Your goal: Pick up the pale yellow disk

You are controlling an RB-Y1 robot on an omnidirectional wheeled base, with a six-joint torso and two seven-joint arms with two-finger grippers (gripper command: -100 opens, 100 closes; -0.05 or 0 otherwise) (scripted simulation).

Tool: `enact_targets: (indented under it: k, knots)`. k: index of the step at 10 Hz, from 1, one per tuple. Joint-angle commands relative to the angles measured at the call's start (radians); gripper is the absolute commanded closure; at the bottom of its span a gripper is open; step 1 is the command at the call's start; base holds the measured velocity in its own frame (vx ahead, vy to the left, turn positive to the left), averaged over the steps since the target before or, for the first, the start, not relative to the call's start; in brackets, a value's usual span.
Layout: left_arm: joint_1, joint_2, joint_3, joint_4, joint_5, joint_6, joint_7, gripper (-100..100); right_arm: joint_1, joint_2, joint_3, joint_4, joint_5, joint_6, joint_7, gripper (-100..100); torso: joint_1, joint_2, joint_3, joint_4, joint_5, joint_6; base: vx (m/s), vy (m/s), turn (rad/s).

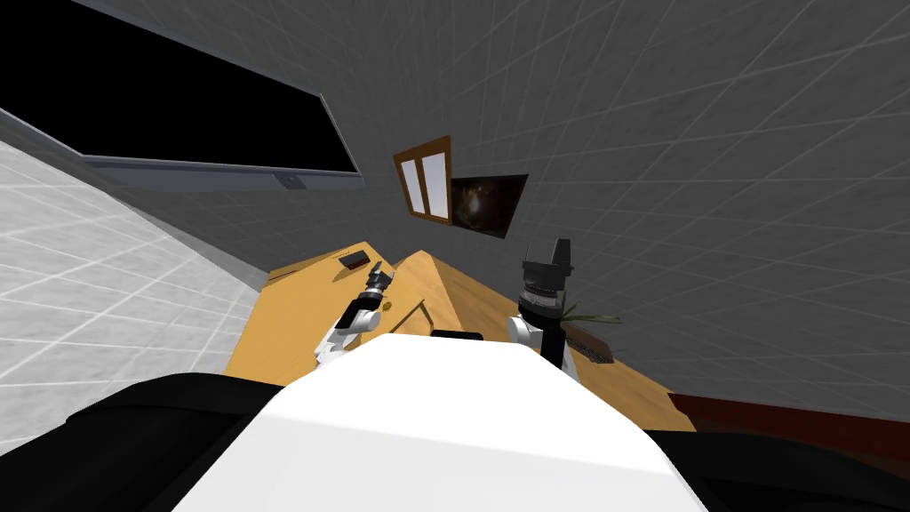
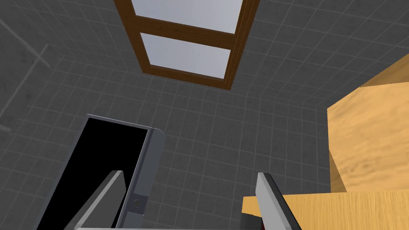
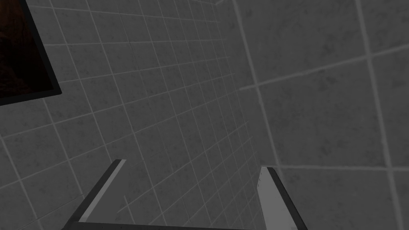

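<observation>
My left gripper hangs over the wooden desk, its two fingers standing well apart with nothing between them. Where the pale yellow disk lies relative to this gripper I cannot tell; anything that small on the desk is too small to make out. Just beyond the left gripper, on the desk's far part, lies one small dark object, and in the left wrist view a dark red corner of something sits just beside one finger, at the edge of the wood. A raised wooden block stands on the desk just to the right of that gripper. My right gripper is lifted above the desk's right side and points at the grey tiled wall; its two fingers are also spread, holding nothing. Below that arm I count one spray of thin green leaves and one flat dark thing on the desk. On the wall beyond the desk there is one brown-framed window with two pale panes, and just beside it one dark picture. To the left, one grey frame borders a black area.
</observation>
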Motion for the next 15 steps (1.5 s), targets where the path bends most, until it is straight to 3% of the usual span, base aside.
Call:
enact_targets:
  k: [1,2,3,4,5,6,7,9,10,11,12,13,14,15]
  knots:
    - [-0.012,0.023,0.005,0.050,0.041,0.047,0.022,-100,0.000,0.000,0.000,0.000,0.000,0.000,0.000,0,0.000,0.000,0.000,0.000,0.000,0.000,0.052,-0.049,-0.043]
    - [-0.012,0.023,0.005,0.071,0.041,0.047,0.022,-100,0.000,0.000,0.000,0.000,0.000,0.000,0.000,0,-0.001,0.000,0.000,0.000,0.000,0.000,0.046,-0.040,-0.025]
    - [-0.022,0.044,0.010,0.106,0.079,0.084,0.039,-100,0.000,0.000,0.000,0.000,0.000,0.000,0.000,0,-0.001,0.000,0.000,0.000,0.000,0.000,0.063,-0.037,-0.049]
    - [-0.022,0.044,0.010,0.121,0.079,0.097,0.039,-100,0.000,0.000,0.000,0.000,0.000,0.000,0.000,0,0.000,-0.001,0.000,0.000,0.000,0.000,0.054,-0.028,-0.016]
    - [-0.032,0.065,0.014,0.151,0.118,0.138,0.055,-100,0.000,0.000,0.000,0.000,0.000,0.000,0.000,0,0.000,-0.001,0.000,0.000,0.000,0.000,0.064,-0.036,-0.026]
    - [-0.032,0.065,0.014,0.164,0.118,0.148,0.055,-100,0.000,0.000,0.000,0.000,0.000,0.000,0.000,0,0.000,-0.001,0.000,0.000,0.000,0.000,0.059,-0.031,-0.011]
    - [-0.042,0.087,0.016,0.198,0.157,0.187,0.070,-100,0.000,0.000,0.000,0.000,0.000,0.000,0.000,0,0.000,-0.001,-0.001,0.000,0.000,0.000,0.070,-0.033,-0.026]
    - [-0.042,0.087,0.016,0.227,0.157,0.200,0.070,-100,0.000,0.000,0.000,0.000,0.000,0.000,0.000,0,0.000,-0.001,-0.001,0.000,0.000,0.000,0.039,-0.020,-0.001]
    - [-0.052,0.109,0.017,0.264,0.196,0.252,0.083,-100,0.000,0.000,0.000,0.000,0.000,0.000,0.000,0,0.001,0.001,0.001,0.000,0.000,0.000,0.052,-0.023,-0.010]
    - [-0.052,0.109,0.017,0.275,0.196,0.252,0.083,-100,0.000,0.000,0.000,0.000,0.000,0.000,0.000,0,0.001,0.000,0.000,0.000,0.000,0.000,0.052,-0.016,0.000]
    - [-0.063,0.132,0.015,0.306,0.235,0.298,0.095,-100,0.000,0.000,0.000,0.000,0.000,0.000,0.000,0,0.001,0.000,0.000,0.000,0.000,0.000,0.074,-0.021,0.000]
    - [-0.063,0.132,0.015,0.338,0.235,0.304,0.095,-100,0.000,0.000,0.000,0.000,0.000,0.000,0.000,0,0.001,-0.001,-0.001,0.000,0.000,0.000,0.068,-0.017,0.001]
    - [-0.074,0.154,0.012,0.373,0.274,0.341,0.105,-100,0.000,0.000,0.000,0.000,0.000,0.000,0.000,0,0.001,-0.001,-0.001,0.000,0.000,0.000,0.069,-0.022,0.010]
    - [-0.074,0.154,0.012,0.394,0.274,0.357,0.105,-100,0.000,0.000,0.000,0.000,0.000,0.000,0.000,0,0.001,-0.001,-0.001,0.000,0.000,0.000,0.061,-0.020,0.011]
